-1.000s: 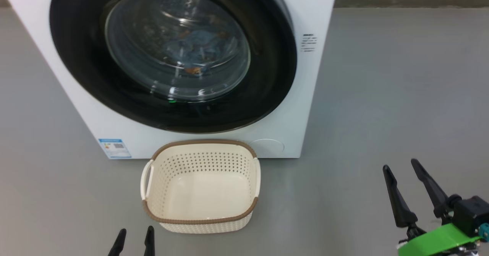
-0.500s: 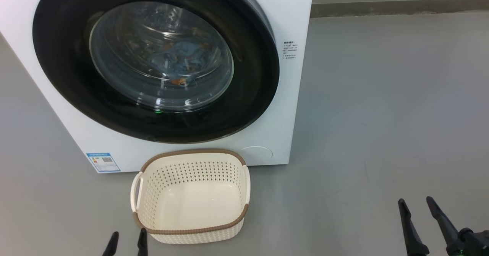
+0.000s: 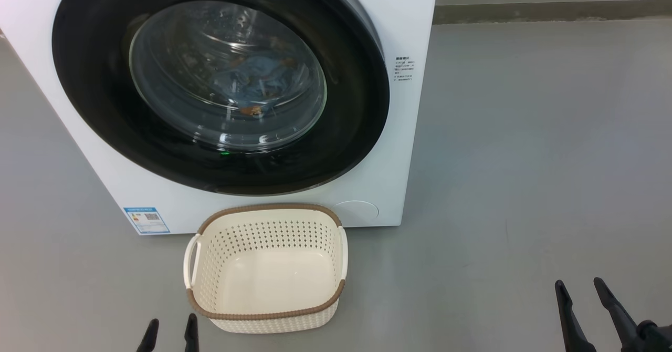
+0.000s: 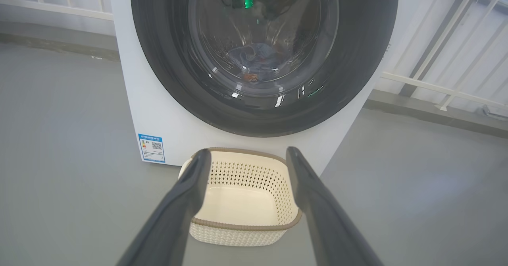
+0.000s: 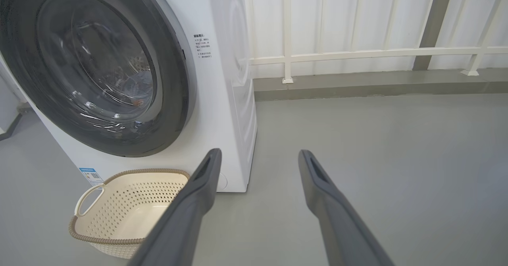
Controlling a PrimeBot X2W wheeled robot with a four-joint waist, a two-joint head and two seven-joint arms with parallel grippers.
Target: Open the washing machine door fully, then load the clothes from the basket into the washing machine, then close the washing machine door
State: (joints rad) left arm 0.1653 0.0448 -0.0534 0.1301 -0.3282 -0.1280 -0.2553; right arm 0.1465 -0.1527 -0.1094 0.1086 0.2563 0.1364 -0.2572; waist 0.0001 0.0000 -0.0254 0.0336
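The white washing machine (image 3: 415,147) fills the upper left of the head view, and its black-rimmed door (image 3: 346,147) lies flat against the front. Behind the glass bowl, light blue clothes (image 3: 252,86) with an orange patch lie in the drum. On the floor in front stands the cream basket (image 3: 265,310) with nothing in it. My left gripper (image 3: 169,327) is open near the bottom edge, left of the basket. My right gripper (image 3: 580,289) is open at the lower right over bare floor. In the left wrist view the door (image 4: 369,59), the clothes (image 4: 256,57) and the basket (image 4: 242,234) lie beyond my open fingers (image 4: 194,178).
A blue label sticker (image 3: 147,219) sits at the machine's lower left corner. A grey floor (image 3: 525,157) spreads to the right. Behind the machine a white railing (image 5: 357,53) runs along a low grey kerb (image 5: 377,85).
The head view has shifted, so the machine and basket sit lower in the picture than a second ago. My right gripper shows lower, with its green wrist part out of the picture.
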